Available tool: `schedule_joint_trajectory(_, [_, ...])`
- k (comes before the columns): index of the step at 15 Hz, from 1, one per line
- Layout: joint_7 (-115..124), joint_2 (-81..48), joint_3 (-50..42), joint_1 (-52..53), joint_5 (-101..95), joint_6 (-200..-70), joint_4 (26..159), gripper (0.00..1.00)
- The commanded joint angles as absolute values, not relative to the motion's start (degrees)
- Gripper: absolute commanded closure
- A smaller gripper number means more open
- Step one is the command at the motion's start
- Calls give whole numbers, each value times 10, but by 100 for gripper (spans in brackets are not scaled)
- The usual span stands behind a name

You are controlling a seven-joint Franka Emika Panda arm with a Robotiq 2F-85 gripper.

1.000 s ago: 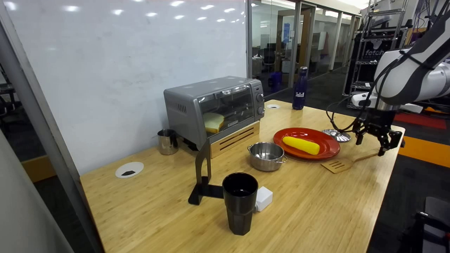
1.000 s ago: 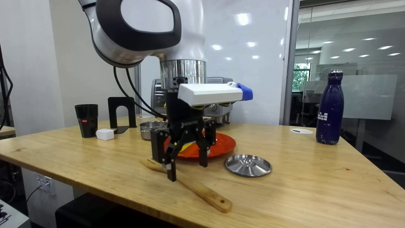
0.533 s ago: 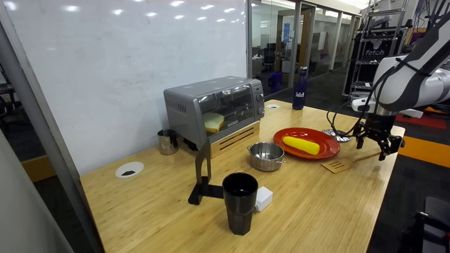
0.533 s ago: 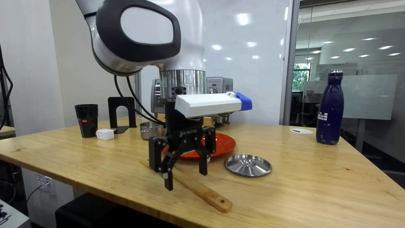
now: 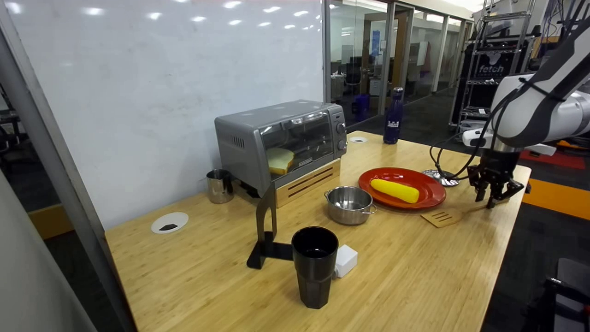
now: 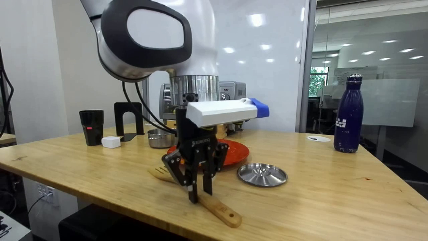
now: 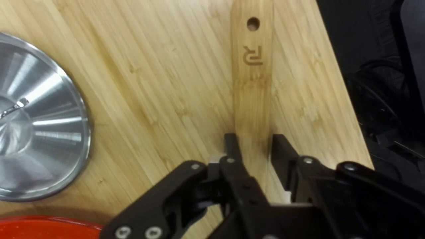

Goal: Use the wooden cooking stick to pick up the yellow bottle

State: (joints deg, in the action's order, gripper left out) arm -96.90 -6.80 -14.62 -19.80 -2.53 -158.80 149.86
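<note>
A Robotiq gripper straddles the handle of a slotted wooden cooking stick lying on a pale wood table. Its 2 fingers stand close together, the handle between them, and appear to press against its 2 sides; how firm the hold is cannot be told. In the wrist view, the stick's holed end points to 12 o'clock, with a steel lid at 9 o'clock. The yellow bottle lies on a red plate, at 10 o'clock from the stick's blade in an exterior view.

The step in hand appears to be securing the stick, with the scooping yet to come. A snug, square hold should be checked before any lift, as the long blade end could droop or twist between the fingers. A short, level rise would suit, then a move of the blade toward 10 o'clock, kept clear of the plate's rim just beside it. For the scoop, a low, slow approach is likely best: a rounded bottle may roll rather than ride up, and the plate's far rim could serve as a stop.
</note>
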Motion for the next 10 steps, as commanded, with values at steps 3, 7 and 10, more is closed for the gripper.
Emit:
schedule_joint_trajectory(3, [-973,-40,-151,-204,-26,-1575,1509,94])
schedule_joint_trajectory(7, [-998,15,-156,-194,-77,-1429,1502,94])
schedule_joint_trajectory(10, [-1010,73,-149,-176,-109,-1285,1499,94])
